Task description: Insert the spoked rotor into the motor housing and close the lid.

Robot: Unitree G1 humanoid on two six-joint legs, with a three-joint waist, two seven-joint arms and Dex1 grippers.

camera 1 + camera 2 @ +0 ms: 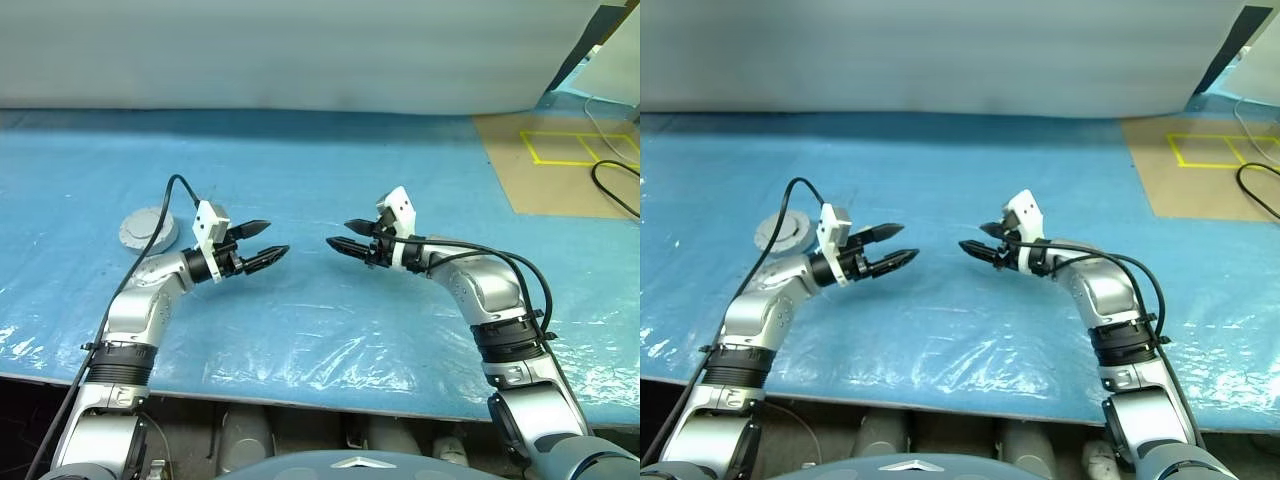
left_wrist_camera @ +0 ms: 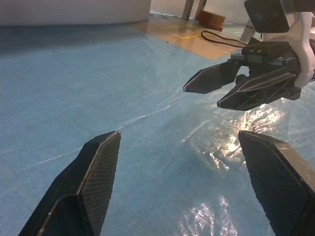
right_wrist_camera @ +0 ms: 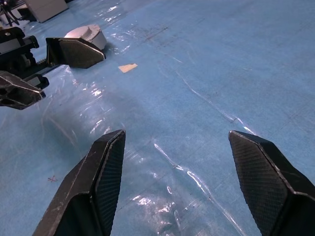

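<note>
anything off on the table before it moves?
Nothing damaged or spilled. The motor housing sits closed, lid up, close behind the left pincer. Both pincers are open and empty, the right pincer facing the left. A small tan scrap lies on the blue sheet.

Glossy, perhaps plastic film (image 1: 330, 340); textured matt fingers (image 3: 103, 177)

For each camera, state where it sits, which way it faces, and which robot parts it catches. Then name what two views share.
Left eye view: on the head, looking forward and down over the blue table; both arms, left claw and right claw open, tips facing.
Right eye view: beside it, same scene; closed motor housing behind the left arm.
Left wrist view: along its own fingers toward the right claw.
Right wrist view: along its own fingers toward the left claw and housing.
Shared: each wrist view shows the other claw.
</note>
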